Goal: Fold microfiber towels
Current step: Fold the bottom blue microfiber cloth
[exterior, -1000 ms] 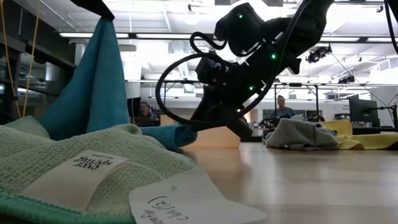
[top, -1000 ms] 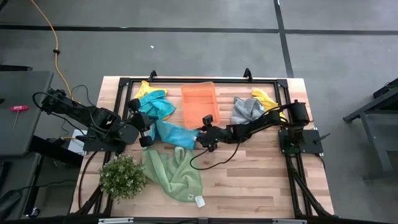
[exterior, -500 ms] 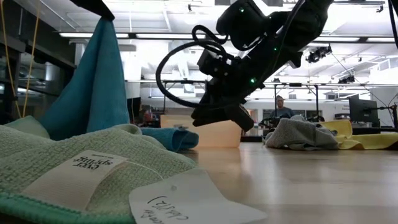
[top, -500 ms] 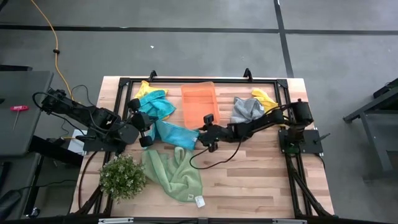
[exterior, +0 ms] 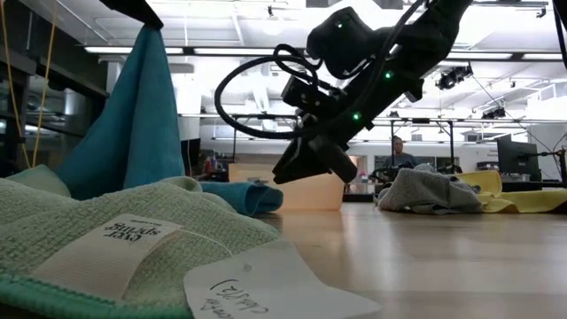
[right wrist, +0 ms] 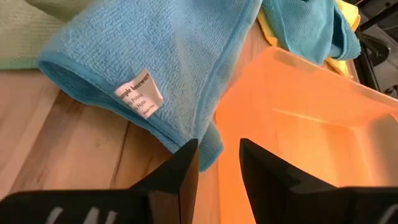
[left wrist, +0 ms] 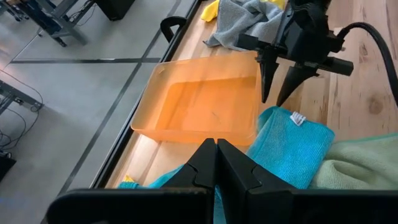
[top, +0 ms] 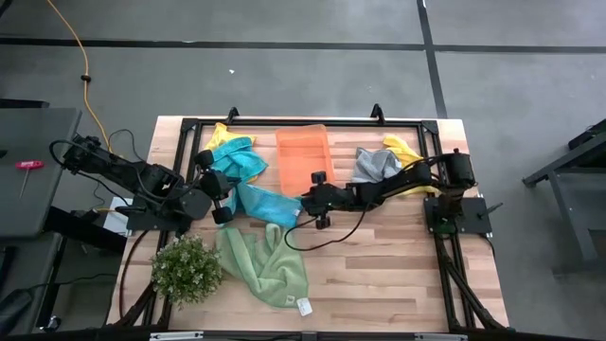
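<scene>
change: the right gripper [top: 310, 197] has turned a little in place beside the teal towel's free end since a second ago; the left arm has stayed put.
right gripper: hangs just above the table beside the near corner of the orange translucent plastic bin [top: 303, 155]; its two dark fingers [right wrist: 171, 177] stand apart with a gap between them and hold nothing, the tips aimed down at the towel's edge.
left gripper: the left gripper [top: 223, 195] is raised over the left part of the table, its fingers [left wrist: 205, 167] pressed together, pinching one corner of the teal towel.
teal-blue microfiber towel: the teal-blue microfiber towel [top: 266, 203] hangs from that pinched corner like a tent in the low view [exterior: 133, 124] and slopes down to the table; its free end lies bunched just beside the bin, a small white tag [right wrist: 140, 91] showing near the edge.
second teal towel: a crumpled teal cloth [top: 239, 159] lies left of the bin, on a yellow cloth [top: 219, 135] at the table's far edge.
light green towel: a light green microfiber towel [top: 265, 263] is spread loosely at the front of the table, with a white label and a paper tag at its near corner [exterior: 120, 241].
grey towel: a rumpled grey cloth [top: 375, 167] lies right of the bin, against another yellow cloth [top: 405, 152].
plant: a small bushy green plant [top: 187, 269] stands at the front left corner.
table: light wooden slats [top: 398, 275] in a black frame.
</scene>
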